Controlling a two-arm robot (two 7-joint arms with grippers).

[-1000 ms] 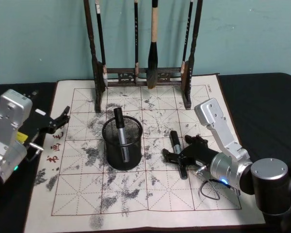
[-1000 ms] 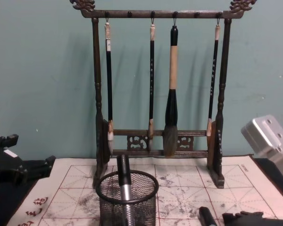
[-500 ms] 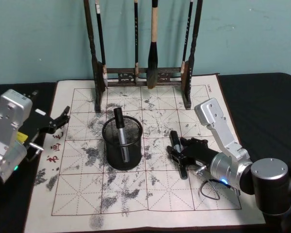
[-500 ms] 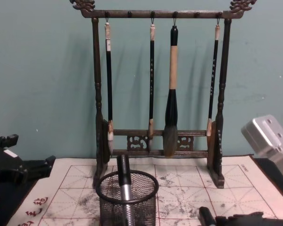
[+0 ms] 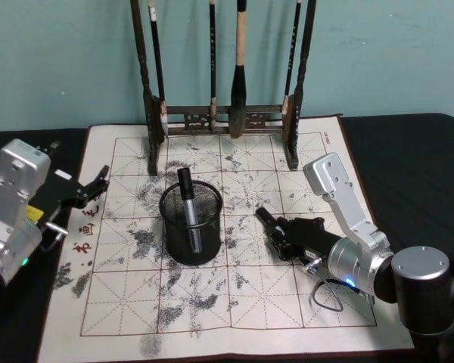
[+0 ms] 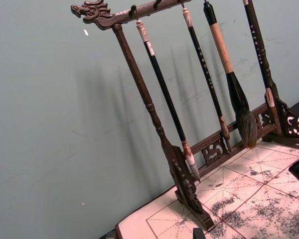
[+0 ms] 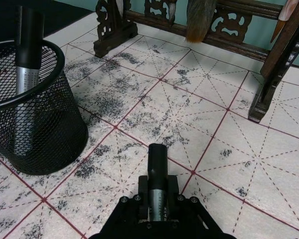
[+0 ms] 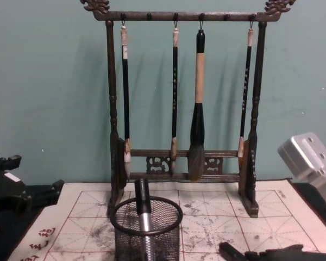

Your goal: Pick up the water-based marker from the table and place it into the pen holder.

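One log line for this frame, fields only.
phase: marker grasped | right gripper: shut on marker, right of pen holder | left gripper: parked open at mat edge

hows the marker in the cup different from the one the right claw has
The standing marker stands inside the pen holder; the gripped marker lies near level in the right claw, beside the holder. The standing marker touches no claw; the gripped marker is clamped. Both have a black cap and silver barrel.

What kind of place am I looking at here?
Probably a calligraphy desk set up as a robot test bench: a wooden brush rack with hanging brushes, a gridded practice mat smudged with ink, and a right gripper holding a marker beside a mesh pen holder.
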